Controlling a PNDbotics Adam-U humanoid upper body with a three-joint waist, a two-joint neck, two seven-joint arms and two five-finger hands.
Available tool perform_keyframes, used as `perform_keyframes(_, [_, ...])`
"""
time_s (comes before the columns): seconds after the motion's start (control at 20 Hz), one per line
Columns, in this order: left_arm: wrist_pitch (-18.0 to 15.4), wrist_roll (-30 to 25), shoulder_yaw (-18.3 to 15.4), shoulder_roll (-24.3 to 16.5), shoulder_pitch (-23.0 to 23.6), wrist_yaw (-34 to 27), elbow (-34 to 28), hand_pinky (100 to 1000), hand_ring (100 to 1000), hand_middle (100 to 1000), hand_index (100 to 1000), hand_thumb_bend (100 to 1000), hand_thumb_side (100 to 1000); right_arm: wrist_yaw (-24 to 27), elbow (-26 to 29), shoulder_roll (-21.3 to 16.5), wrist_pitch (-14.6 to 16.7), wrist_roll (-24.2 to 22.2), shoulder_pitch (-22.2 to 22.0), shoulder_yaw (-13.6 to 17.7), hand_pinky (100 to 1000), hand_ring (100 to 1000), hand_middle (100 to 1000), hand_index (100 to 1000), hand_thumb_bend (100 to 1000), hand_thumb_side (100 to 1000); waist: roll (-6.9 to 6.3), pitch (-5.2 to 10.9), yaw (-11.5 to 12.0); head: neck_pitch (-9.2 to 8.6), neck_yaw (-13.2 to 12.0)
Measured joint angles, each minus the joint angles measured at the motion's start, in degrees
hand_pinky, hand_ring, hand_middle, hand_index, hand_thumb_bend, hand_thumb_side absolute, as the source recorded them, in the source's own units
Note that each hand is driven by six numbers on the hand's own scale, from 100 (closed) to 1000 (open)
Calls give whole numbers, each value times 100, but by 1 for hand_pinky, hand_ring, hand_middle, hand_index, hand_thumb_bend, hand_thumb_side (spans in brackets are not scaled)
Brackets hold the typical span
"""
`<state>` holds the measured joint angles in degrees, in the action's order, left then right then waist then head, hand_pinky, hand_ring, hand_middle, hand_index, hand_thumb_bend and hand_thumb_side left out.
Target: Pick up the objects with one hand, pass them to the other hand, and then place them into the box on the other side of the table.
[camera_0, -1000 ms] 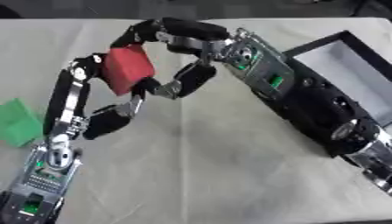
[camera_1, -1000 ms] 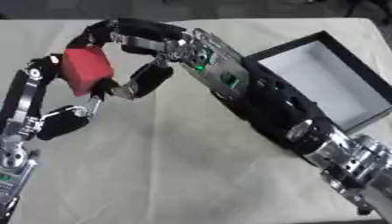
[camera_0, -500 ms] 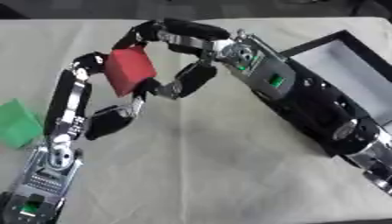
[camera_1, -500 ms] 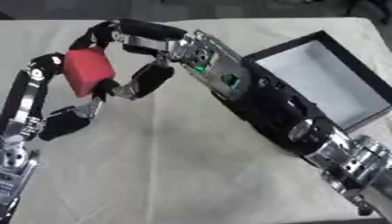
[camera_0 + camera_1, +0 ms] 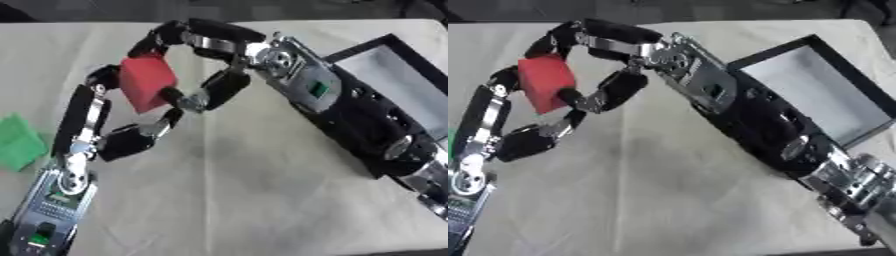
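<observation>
Fingers [image 5: 87,107] of the left hand [image 5: 105,135] are opening off the red block [image 5: 145,83] at its 7 o'clock side, and those of the right hand [image 5: 219,60] close on the same block from 12 and 4 o'clock, so the right hand alone holds it above the tabletop [image 5: 245,200]. The block is held in the air at about 10 o'clock of the scene, in the right hand, not resting on the cloth. It looks like a light, stiff cube with flat faces, perhaps foam or plastic; I judge it will not bend, but smooth faces could slip. The best hold seems to be on two opposite flat faces, away from the corners. The black box [image 5: 815,95] with a pale inside lies at 2 o'clock, well apart from the block. A green thing [image 5: 17,142] lies on the tabletop at 9 o'clock, untouched.
</observation>
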<state>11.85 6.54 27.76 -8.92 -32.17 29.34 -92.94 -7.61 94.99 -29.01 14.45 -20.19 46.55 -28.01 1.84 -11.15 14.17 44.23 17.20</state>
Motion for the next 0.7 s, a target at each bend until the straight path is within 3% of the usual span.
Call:
perform_keyframes(0.5, [109,7,-1,0,50,74,49,842,727,678,814,631,490,290,270,-81,-202,16,-62,131,929,720,506,667,100,193,0,0,-58,0,-21])
perform_keyframes(0.7, [148,45,-8,-5,105,82,68,839,722,670,811,609,482,590,550,-319,-311,119,-179,323,931,721,507,668,100,189,0,0,-145,0,-52])
